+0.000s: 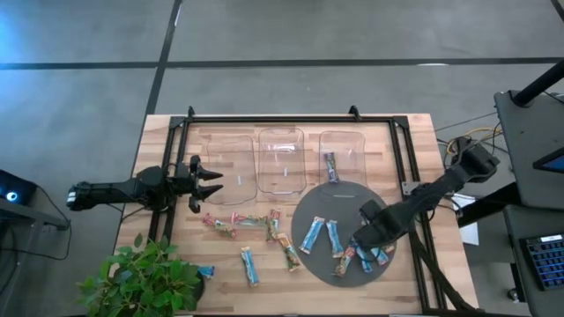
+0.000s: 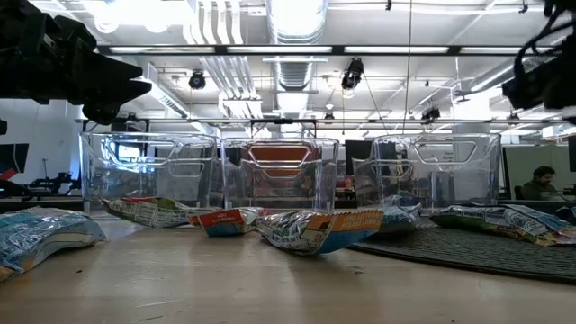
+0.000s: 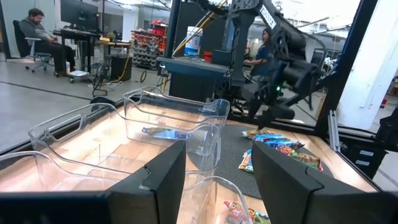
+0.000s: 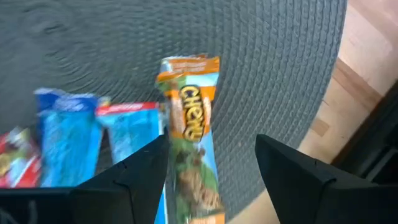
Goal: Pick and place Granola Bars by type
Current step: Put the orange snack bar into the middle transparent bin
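Right tool point(image 1: 363, 247) hangs open over a granola bar point(image 4: 194, 143) on the round mat point(image 1: 313, 204), gripping nothing; left tool point(image 1: 211, 182) open, empty

Open left end effector point(image 3: 217, 180) faces clear bins point(image 3: 168, 118); one holds a bar point(image 3: 163, 132).

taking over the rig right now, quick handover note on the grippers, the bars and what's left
Left gripper: jaws open, empty, waiting by the left bin.
Right gripper: jaws open, low over the round grey mat, a green-orange bar between them, not gripped yet.
Done: one purple-blue bar lies in the right bin; the middle bin and left bin look empty.
Left: the bars on the mat and the loose ones on the wood still need sorting.
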